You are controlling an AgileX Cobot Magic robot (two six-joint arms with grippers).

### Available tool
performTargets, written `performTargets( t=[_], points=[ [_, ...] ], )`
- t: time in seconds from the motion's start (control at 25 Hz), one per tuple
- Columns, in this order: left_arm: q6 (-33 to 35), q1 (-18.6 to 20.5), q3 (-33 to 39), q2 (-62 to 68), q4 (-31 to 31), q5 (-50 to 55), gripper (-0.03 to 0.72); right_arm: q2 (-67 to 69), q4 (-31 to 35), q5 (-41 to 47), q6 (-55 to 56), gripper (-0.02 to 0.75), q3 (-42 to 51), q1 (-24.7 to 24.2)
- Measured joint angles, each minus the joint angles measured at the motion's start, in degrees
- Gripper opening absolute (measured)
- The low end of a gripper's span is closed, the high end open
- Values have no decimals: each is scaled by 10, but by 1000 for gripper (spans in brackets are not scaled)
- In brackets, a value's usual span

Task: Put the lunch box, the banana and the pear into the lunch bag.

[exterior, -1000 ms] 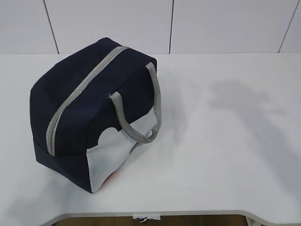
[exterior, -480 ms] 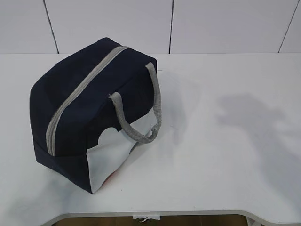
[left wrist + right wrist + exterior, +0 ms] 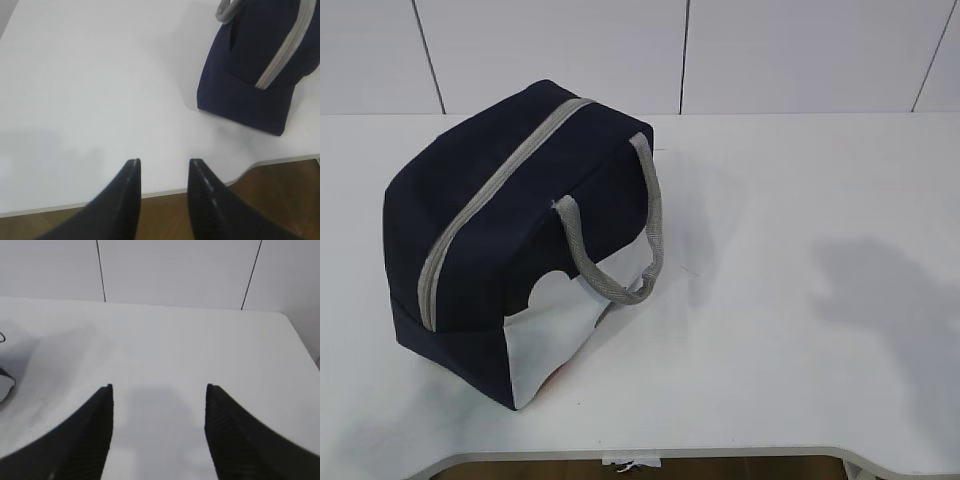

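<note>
- The lunch bag stands on the left part of the white surface, its grey zipper closed along the top (one grey handle arches over its white side panel).
- The left gripper hangs above the surface's near edge, jaws partly apart, holding nothing.
- The right gripper is wide open and empty over bare surface.
- Lunch box, banana and pear are not visible.

lunch bag cropped, contents hidden
</note>
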Motion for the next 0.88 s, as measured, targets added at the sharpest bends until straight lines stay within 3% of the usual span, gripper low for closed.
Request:
performTargets(
  t=[0.6, 0.88],
  points=[
    [0, 0, 0, 0, 0, 0, 243, -174, 320, 171, -318, 454, -22, 1],
    [0, 0, 0, 0, 0, 0, 241, -239, 354, 232, -358, 454, -23, 1]
  ],
)
